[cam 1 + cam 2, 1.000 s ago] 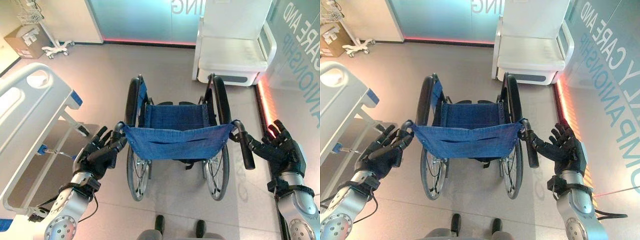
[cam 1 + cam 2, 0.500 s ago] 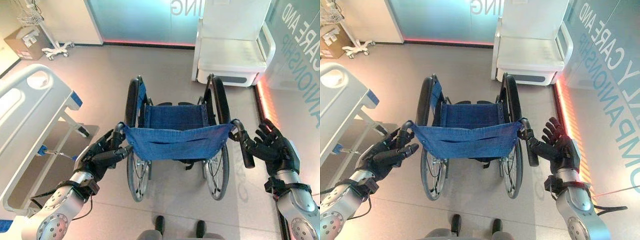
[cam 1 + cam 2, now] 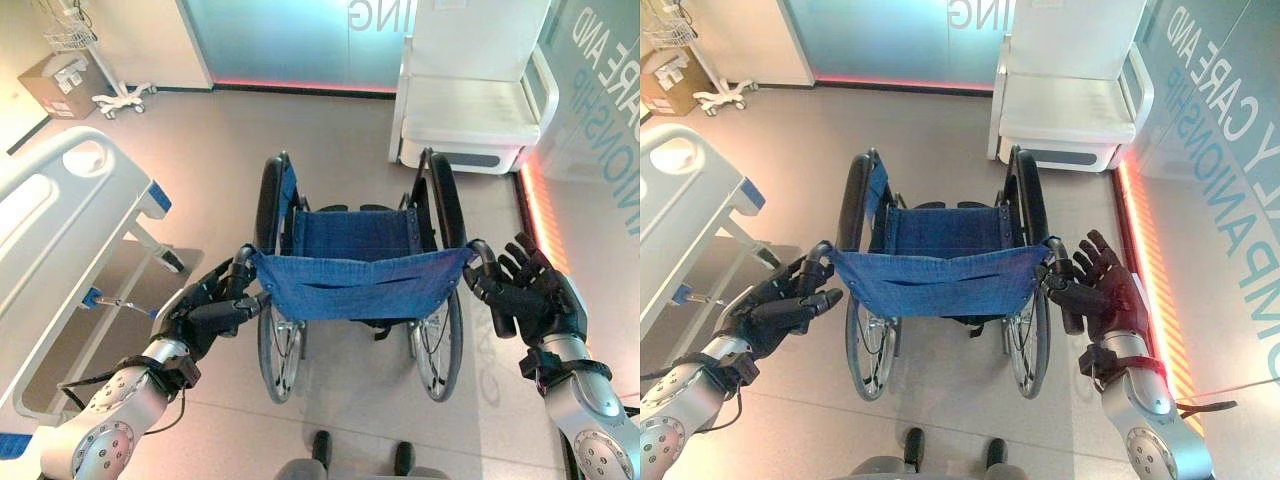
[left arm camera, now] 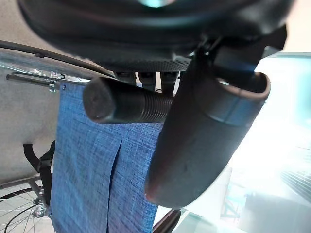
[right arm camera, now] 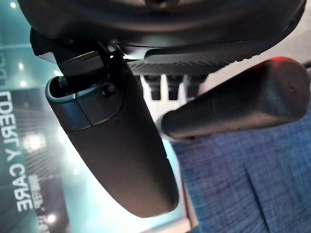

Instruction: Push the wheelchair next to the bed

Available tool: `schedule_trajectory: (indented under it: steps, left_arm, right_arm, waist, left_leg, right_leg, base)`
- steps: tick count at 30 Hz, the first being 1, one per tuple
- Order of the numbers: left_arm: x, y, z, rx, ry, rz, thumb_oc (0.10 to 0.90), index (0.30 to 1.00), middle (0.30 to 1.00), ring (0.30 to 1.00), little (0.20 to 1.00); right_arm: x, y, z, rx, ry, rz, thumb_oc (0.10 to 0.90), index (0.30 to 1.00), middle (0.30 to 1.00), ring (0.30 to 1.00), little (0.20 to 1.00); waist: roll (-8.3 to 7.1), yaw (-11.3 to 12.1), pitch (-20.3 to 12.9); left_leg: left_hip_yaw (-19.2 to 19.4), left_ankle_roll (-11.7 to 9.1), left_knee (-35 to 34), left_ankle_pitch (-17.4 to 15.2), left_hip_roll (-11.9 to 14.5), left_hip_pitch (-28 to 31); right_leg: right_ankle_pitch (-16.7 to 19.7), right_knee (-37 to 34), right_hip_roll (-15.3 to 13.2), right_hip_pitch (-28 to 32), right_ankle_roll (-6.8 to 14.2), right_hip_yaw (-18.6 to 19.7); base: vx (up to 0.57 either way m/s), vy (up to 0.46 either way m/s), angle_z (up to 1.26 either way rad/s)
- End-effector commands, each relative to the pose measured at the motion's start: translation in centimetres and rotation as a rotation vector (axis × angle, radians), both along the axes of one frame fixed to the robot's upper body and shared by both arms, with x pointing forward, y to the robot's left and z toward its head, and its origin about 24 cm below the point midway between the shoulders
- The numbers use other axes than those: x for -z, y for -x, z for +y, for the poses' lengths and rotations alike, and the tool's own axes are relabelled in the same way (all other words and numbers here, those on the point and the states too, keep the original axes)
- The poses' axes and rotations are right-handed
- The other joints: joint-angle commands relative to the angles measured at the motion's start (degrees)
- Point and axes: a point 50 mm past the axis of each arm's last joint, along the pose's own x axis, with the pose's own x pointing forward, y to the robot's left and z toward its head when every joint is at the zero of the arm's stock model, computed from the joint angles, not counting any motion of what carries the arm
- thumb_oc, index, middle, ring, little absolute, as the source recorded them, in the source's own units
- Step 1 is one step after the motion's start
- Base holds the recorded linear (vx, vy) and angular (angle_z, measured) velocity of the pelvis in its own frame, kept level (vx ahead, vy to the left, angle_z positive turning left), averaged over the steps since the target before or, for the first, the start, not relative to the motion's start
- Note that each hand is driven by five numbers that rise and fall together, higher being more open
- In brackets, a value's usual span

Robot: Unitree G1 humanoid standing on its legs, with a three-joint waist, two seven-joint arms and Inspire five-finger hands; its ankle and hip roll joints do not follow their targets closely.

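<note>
I'm working in what looks like a hospital or care-training room. A blue-seated wheelchair (image 3: pixel 355 290) stands on a smooth grey floor (image 3: pixel 330 130), and to my left is a white hospital bed (image 3: pixel 60 230) with moulded plastic end panels and blue corner bumpers. Ahead sits a white padded patient chair (image 3: pixel 470 100) against a frosted glass wall (image 3: pixel 300 40) with large lettering. In the far left corner I see a wheeled stand with a wire basket (image 3: pixel 75 45) and a cardboard box (image 3: pixel 55 85).
</note>
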Motion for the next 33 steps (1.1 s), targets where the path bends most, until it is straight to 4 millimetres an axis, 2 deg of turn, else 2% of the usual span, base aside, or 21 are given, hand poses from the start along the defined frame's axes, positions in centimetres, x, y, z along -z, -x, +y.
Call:
schedule_trajectory:
  steps: [1,9,13,20,21,22,23,24,25,26,33]
  left_arm:
    - [-1.8,-0.2,-2.8,0.178,0.094,-0.073,0.800,0.900,0.900,0.900,0.900]
    - [-1.2,-0.2,-2.9,0.173,0.094,-0.045,0.800,0.900,0.900,0.900,0.900]
    - [-1.3,-0.1,-2.9,0.159,0.098,-0.040,0.800,0.900,0.900,0.900,0.900]
    - [-1.4,-0.5,-3.4,0.160,0.098,-0.041,0.800,0.900,0.900,0.900,0.900]
    - [-1.4,-0.6,-3.5,0.162,0.100,-0.041,0.678,0.716,0.716,0.716,0.716]
    - [-1.5,-0.7,-3.6,0.163,0.099,-0.042,0.582,0.573,0.573,0.573,0.573]
    - [-1.5,-0.9,-3.6,0.163,0.099,-0.040,0.525,0.488,0.488,0.488,0.488]
    - [-1.5,-1.0,-3.6,0.162,0.097,-0.040,0.464,0.396,0.396,0.396,0.396]
    - [-1.6,-1.1,-3.7,0.161,0.095,-0.040,0.400,0.300,0.300,0.300,0.300]
    - [-1.5,-1.3,-3.8,0.165,0.094,-0.038,0.400,0.300,0.300,0.300,0.300]
    - [-1.7,-1.9,-4.1,0.187,0.088,-0.021,0.400,0.300,0.300,0.300,0.300]
  right_arm:
    - [-5.3,-0.6,0.6,-0.064,0.051,-0.235,0.800,0.900,0.900,0.900,0.900]
    - [-3.7,-1.0,0.1,-0.015,0.123,-0.092,0.800,0.900,0.900,0.900,0.900]
    - [-2.8,-0.7,-0.7,0.033,0.238,-0.009,0.800,0.900,0.900,0.900,0.900]
    - [-3.4,-1.6,-0.7,0.023,0.322,-0.009,0.800,0.900,0.900,0.900,0.900]
    - [-3.5,-1.9,-0.5,0.014,0.331,-0.009,0.800,0.900,0.900,0.900,0.900]
    - [-3.7,-2.1,-0.5,0.013,0.339,-0.010,0.800,0.900,0.900,0.900,0.900]
    - [-3.8,-2.4,-0.5,0.011,0.350,-0.010,0.800,0.900,0.900,0.900,0.900]
    - [-3.9,-2.6,-0.5,0.007,0.353,-0.011,0.755,0.832,0.832,0.832,0.832]
    - [-4.1,-2.9,-0.5,0.004,0.355,-0.009,0.502,0.453,0.453,0.453,0.453]
    - [-4.3,-3.2,-0.5,-0.001,0.355,-0.010,0.400,0.300,0.300,0.300,0.300]
    - [-5.2,-4.6,-0.3,-0.027,0.381,-0.022,0.400,0.300,0.300,0.300,0.300]
  waist:
    - [-0.88,-1.4,-3.7]
    - [-1.06,-1.3,-3.3]
    - [-1.20,-1.3,-3.1]
    - [-1.21,-1.0,-2.6]
    - [-1.21,-0.9,-2.5]
    - [-1.25,-0.7,-2.4]
    - [-1.32,-0.6,-2.3]
    - [-1.36,-0.5,-2.3]
    - [-1.43,-0.4,-2.3]
    - [-1.51,-0.2,-2.2]
    - [-1.70,0.7,-2.5]
  left_leg:
    - [1.3,-0.7,0.2,-2.4,1.0,0.0]
    - [1.2,-0.7,0.2,-2.2,1.1,0.1]
    - [1.1,-0.7,0.2,-2.1,1.1,0.1]
    - [0.7,-0.7,0.2,-1.9,1.3,0.1]
    - [0.6,-0.7,0.2,-1.9,1.3,0.2]
    - [0.5,-0.7,0.2,-1.9,1.3,0.2]
    - [0.5,-0.8,0.2,-1.9,1.3,0.3]
    - [0.4,-0.8,0.2,-1.9,1.3,0.3]
    - [0.3,-0.8,0.2,-1.9,1.3,0.3]
    - [0.2,-0.8,0.2,-1.9,1.2,0.3]
    - [-0.5,-0.7,0.2,-2.2,1.1,0.7]
  right_leg:
    - [0.8,0.1,-2.0,0.1,1.4,0.0]
    - [0.8,0.1,-1.9,0.3,1.4,0.4]
    - [0.8,0.1,-1.9,0.4,1.4,0.5]
    - [0.9,0.1,-1.8,0.5,1.3,0.6]
    - [0.9,0.1,-1.9,0.6,1.3,0.6]
    - [0.9,0.1,-1.9,0.7,1.4,0.5]
    - [0.9,0.1,-1.9,0.8,1.4,0.5]
    - [0.9,0.1,-2.0,0.8,1.5,0.4]
    - [1.0,0.1,-2.0,0.9,1.5,0.4]
    - [1.0,0.1,-2.0,1.0,1.5,0.3]
    - [0.9,0.1,-2.1,1.5,1.6,-0.3]
  base:
    - [0.03,0.001,-0.01]
    - [0.02,0.000,-0.01]
    - [0.00,0.000,0.00]
    - [0.00,0.000,0.00]
    - [0.00,0.000,0.00]
    - [0.03,-0.005,0.00]
    - [0.00,0.000,0.00]
    - [0.03,-0.009,-0.01]
    - [0.04,-0.010,-0.01]
    - [0.04,-0.010,-0.02]
    - [0.03,-0.004,0.02]
